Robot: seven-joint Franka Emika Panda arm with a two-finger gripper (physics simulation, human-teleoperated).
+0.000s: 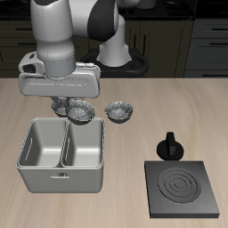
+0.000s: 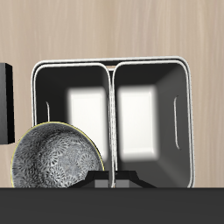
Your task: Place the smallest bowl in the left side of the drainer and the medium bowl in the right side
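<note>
My gripper (image 1: pixel 69 105) (image 2: pixel 112 180) hangs over the back edge of the drainer (image 1: pixel 42 172) (image 2: pixel 112 63), a light grey tub with two deep compartments. It looks shut on the rim of the smallest bowl (image 1: pixel 81 112) (image 2: pixel 54 159), yellow-rimmed and silver-speckled. This bowl is held off the table, above the back of the drainer's right compartment. A wider alike bowl (image 1: pixel 120 111) rests on the table behind the drainer. I cannot tell whether it is the medium bowl. Both compartments show bare floors in the wrist view.
A black square stove plate (image 1: pixel 183 189) (image 2: pixel 4 101) with ring marks lies near the table's front edge. A small black pot-like object (image 1: pixel 169 145) stands just behind it. The robot's arm and base fill the space behind the drainer.
</note>
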